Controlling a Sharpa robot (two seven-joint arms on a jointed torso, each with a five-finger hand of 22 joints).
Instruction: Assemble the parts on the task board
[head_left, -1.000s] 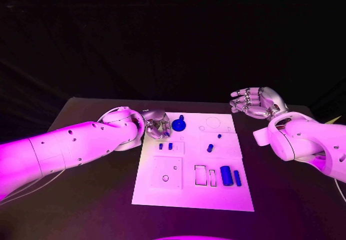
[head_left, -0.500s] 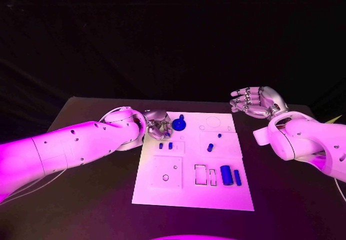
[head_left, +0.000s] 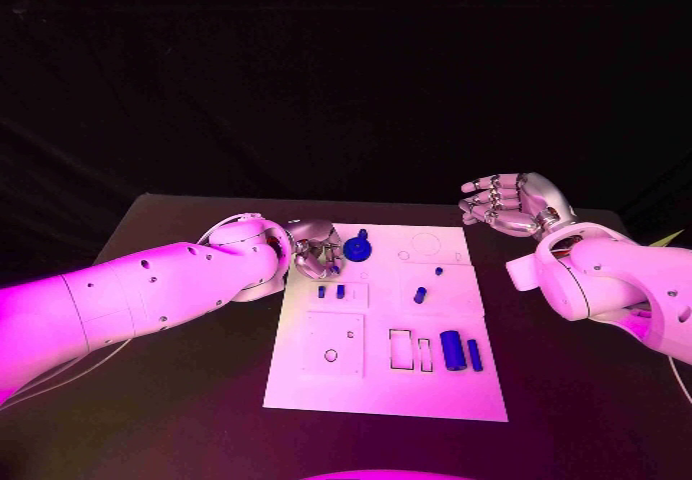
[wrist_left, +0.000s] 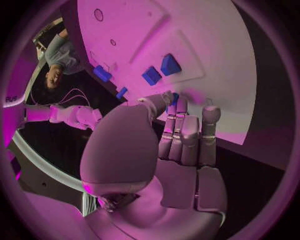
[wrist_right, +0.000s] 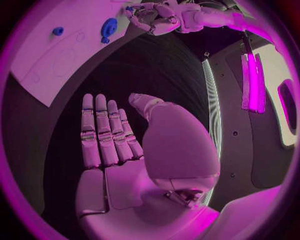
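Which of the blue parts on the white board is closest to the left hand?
The round blue disc-shaped part near the far edge of the white task board; it lies just beside the left hand, while the other blue parts sit nearer the robot.

Almost nothing has changed in this last second. The left arm (head_left: 144, 290) has shifted very slightly, so that its white sleeve lies a little differently near the table's (head_left: 173, 400) left side. The left hand (head_left: 312, 248) is at the same place, at the far left corner of the task board (head_left: 382, 395). The blue parts (head_left: 453, 350) have not moved.
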